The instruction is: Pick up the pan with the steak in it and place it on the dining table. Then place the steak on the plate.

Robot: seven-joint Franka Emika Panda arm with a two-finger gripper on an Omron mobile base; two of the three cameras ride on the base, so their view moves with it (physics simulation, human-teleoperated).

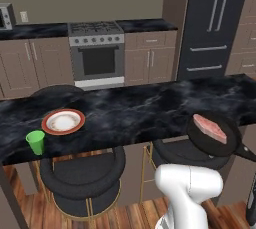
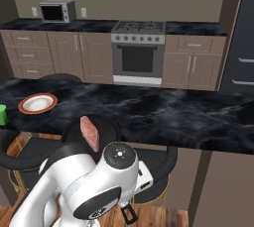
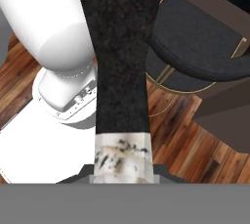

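The black pan [image 1: 220, 145] hangs tilted at the front edge of the dining table [image 1: 135, 110], toward its right end, and the pink steak [image 1: 210, 128] lies in it. From the right base view, the pan [image 2: 106, 124] and steak [image 2: 90, 133] show just above my white arm. In the hand view, the pan's long black handle [image 3: 121, 71] runs up from between my fingers; my gripper [image 3: 122, 174] is shut on its pale end. The orange-rimmed plate [image 1: 63, 121] sits on the table's left part, far from the pan.
A small green cup [image 1: 35, 142] stands near the plate at the table's front left. Black round stools [image 1: 82, 173] with gold legs stand under the table's front edge; one stool [image 3: 205, 37] lies right of the handle. Stove, cabinets and fridge line the back wall.
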